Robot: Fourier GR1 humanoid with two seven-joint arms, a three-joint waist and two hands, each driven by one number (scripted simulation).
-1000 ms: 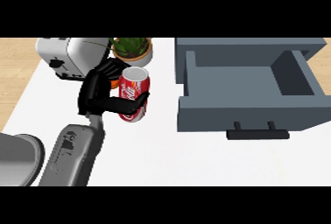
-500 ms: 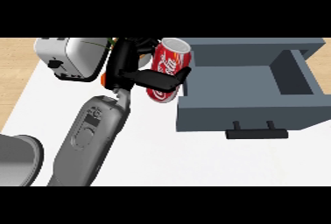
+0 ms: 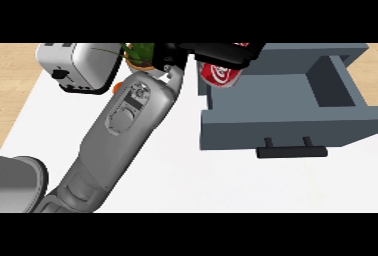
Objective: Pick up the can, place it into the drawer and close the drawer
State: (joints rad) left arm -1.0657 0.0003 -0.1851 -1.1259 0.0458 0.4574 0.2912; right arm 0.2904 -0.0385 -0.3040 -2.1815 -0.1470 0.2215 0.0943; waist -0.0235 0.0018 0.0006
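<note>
One hand is showing, the left hand [image 3: 221,52]. It is curling its black fingers across the top of the single red can [image 3: 220,75] and holding it. The fingers are covering the can's upper part, so only its lower half with white lettering is showing, and I cannot tell whether the can is upright or tilted. The can is hanging over the far left corner of the one grey drawer [image 3: 336,90], above its left wall.

The grey forearm [image 3: 133,115] is stretching from 7 o'clock at the view's lower edge up to the hand. The open drawer is lying at 4 o'clock from the hand, and its dark handle [image 3: 291,151] is pointing to 6 o'clock.

At 9 o'clock one potted plant [image 3: 139,51] is sitting just beside the wrist, mostly hidden. Farther out, one silver toaster [image 3: 77,65] is standing on the white counter [image 3: 192,185]. A small orange patch [image 3: 118,86] beside the toaster is too hidden to name.
</note>
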